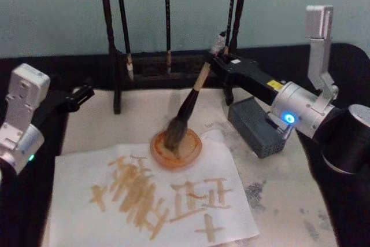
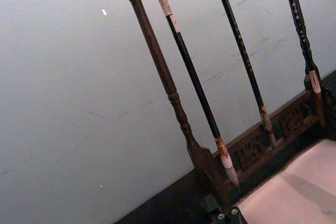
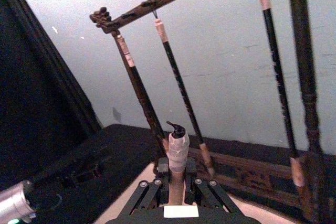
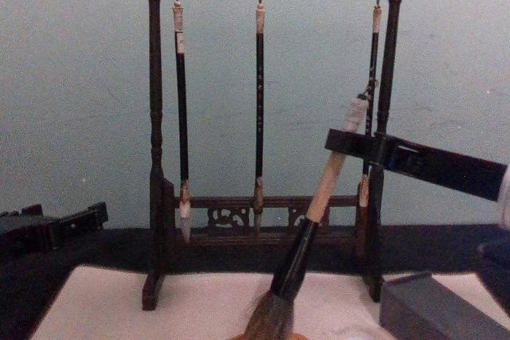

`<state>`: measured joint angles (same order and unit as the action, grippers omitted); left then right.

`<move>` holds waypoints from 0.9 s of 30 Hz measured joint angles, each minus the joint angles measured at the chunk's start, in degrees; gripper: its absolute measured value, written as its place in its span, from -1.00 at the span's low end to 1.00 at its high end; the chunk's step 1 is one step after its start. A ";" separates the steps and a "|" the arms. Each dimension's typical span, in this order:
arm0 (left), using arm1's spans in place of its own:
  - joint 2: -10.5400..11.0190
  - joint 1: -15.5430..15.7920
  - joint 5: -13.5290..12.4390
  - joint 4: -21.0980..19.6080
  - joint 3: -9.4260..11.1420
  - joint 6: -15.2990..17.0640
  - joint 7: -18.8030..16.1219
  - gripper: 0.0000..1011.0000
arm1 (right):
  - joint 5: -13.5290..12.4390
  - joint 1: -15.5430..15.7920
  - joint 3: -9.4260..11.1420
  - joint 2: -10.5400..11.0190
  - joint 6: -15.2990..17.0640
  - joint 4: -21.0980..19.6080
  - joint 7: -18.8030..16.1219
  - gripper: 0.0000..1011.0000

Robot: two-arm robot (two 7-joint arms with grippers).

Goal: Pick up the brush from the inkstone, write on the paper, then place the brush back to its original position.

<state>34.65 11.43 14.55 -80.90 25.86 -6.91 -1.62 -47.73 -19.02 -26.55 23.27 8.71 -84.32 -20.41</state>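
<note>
Against a pale wall (image 1: pixel 58 15), over marked paper (image 1: pixel 87 172), right fingers (image 3: pixel 190 174) clamp the brush (image 1: pixel 188 108); left gripper (image 1: pixel 85 92) parked aside.

The thick brush (image 1: pixel 188 105) leans tilted, bristles down at the far edge of the stroke-marked paper (image 1: pixel 81 169); the grey inkstone (image 1: pixel 254 124) lies right.

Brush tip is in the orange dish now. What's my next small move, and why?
Probably move the right claw to the right and slightly down. It is shut on the brush, whose bristles rest in the orange dish; going sideways leans the brush over toward the inkstone. The paper carries strokes, so the inkstone on the right may be next. The left claw sits parked at left.
</note>
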 joint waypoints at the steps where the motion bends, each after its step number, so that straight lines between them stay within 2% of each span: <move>1: 0.00 0.00 0.00 0.00 0.00 0.00 0.00 0.98 | 0.19 0.22 0.15 0.37 0.15 -0.36 0.35 -0.61; 10: 0.00 0.00 0.00 0.00 0.00 0.00 0.00 0.98 | 0.91 1.30 1.39 1.68 0.95 -1.39 1.96 -0.61; 27: 0.00 0.00 0.00 0.00 0.00 0.00 0.00 0.98 | 1.44 3.23 3.42 2.55 1.91 -1.62 4.01 -0.60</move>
<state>34.64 11.43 14.55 -80.90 25.86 -6.91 -1.62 -46.29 -15.79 -23.13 25.82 10.62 -85.95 -16.40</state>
